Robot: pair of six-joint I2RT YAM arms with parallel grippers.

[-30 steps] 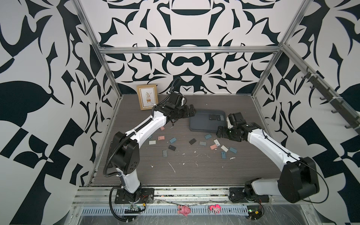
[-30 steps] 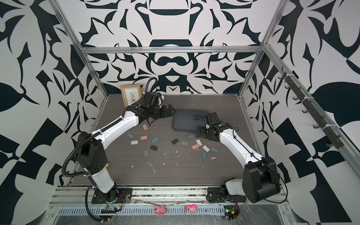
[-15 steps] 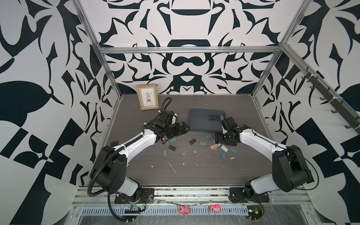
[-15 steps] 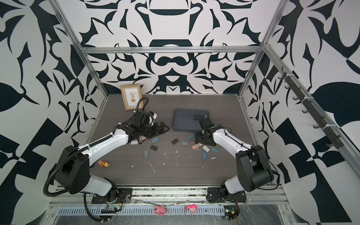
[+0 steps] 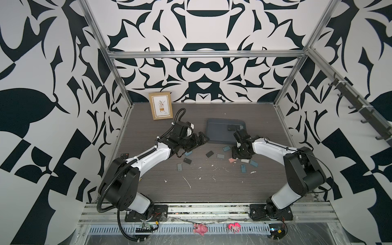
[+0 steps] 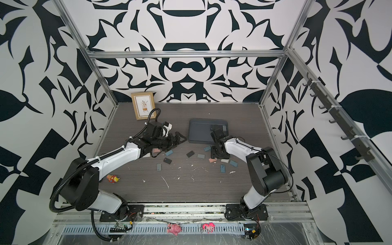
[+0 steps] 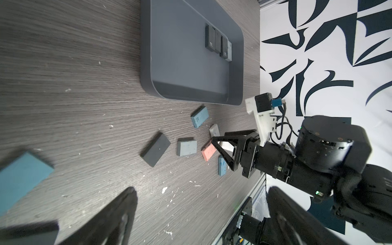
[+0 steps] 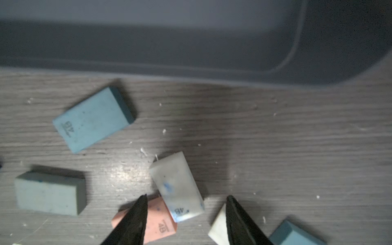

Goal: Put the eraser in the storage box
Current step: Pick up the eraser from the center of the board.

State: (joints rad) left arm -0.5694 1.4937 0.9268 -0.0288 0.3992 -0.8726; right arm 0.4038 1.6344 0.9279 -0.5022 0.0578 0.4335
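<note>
Two grippers, both with jaws apart. Right gripper (image 8: 187,207) sits low, fingers straddling white eraser (image 8: 177,186) on table (image 5: 148,131), with gaps on either side and nothing gripped. Pink eraser (image 8: 157,224) touches it. Box (image 5: 218,133) lies near, at the gripper's 11 o'clock in both top views. Left gripper (image 5: 203,140) is empty at box's 8 o'clock.

The right tool (image 8: 186,198) has dropped to the surface (image 8: 275,148), its jaws narrowing around a white eraser (image 8: 177,186). The left tool (image 5: 204,139) has drawn nearer and lower.
</note>
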